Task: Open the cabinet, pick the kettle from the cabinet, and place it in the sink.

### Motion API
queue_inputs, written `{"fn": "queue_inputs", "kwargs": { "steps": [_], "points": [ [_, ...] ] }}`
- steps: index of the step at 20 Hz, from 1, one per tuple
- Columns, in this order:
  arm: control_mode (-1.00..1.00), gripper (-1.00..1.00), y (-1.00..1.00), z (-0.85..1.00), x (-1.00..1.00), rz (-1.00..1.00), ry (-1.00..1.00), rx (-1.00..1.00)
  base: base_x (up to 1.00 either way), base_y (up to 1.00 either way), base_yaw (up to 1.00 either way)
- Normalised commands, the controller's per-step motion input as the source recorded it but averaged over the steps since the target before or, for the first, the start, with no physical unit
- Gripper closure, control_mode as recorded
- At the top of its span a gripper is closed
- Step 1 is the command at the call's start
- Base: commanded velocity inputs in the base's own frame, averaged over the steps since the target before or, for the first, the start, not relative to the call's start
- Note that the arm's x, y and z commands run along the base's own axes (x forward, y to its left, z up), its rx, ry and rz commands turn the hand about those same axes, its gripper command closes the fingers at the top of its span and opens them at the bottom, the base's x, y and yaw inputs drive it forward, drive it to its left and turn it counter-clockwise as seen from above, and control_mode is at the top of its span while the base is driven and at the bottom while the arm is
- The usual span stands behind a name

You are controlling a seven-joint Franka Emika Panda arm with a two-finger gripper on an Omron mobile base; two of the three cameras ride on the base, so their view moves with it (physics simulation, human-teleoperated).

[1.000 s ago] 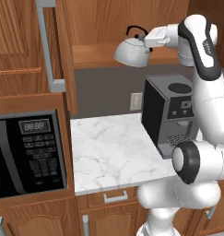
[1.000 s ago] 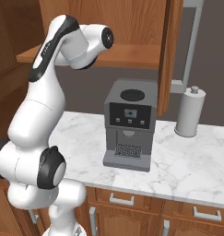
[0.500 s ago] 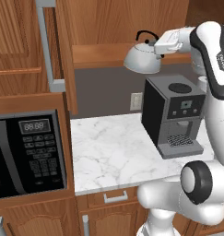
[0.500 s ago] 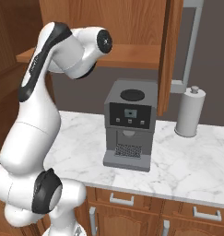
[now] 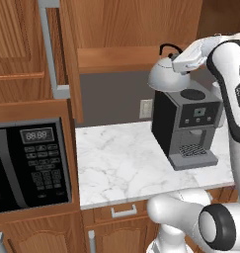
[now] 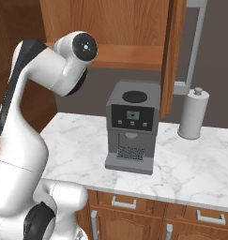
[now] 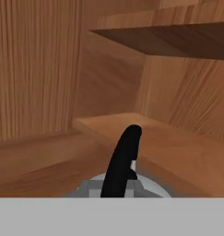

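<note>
The tool (image 5: 183,63) is clamped on the kettle (image 5: 165,75) by its handle, holding it clear of the cabinet (image 5: 116,29), ready for carrying to the sink.

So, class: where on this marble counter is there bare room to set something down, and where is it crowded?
Free: the marble counter between the microwave and the coffee machine. There is a smaller patch between the coffee machine and the paper towel roll. Crowded: above the machine, where the hand holds the kettle.

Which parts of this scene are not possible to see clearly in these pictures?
- The gripper fingertips: left base view, hidden behind the kettle; the hand view shows them on both sides of the black handle.
- Kettle body: hand view, cut off by the bottom edge below its black handle.
- Paper towel roll base: right base view, partly hidden behind the cabinet door.
</note>
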Motion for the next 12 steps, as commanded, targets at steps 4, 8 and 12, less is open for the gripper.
{"fn": "queue_inputs", "kwargs": {
  "steps": [4, 8, 12],
  "points": [
    [-1.0, 1.0, -0.03, -0.23, -0.55, -0.21, 0.0, -0.01, 0.0, 0.0, 0.0],
    [-1.0, 1.0, -0.01, -0.29, -0.51, -0.18, 0.0, 0.0, 0.0, 0.0, 0.0],
    [-1.0, 1.0, 0.0, -0.33, -0.4, -0.17, 0.05, 0.0, 0.0, 0.0, 0.0]
  ]
}}
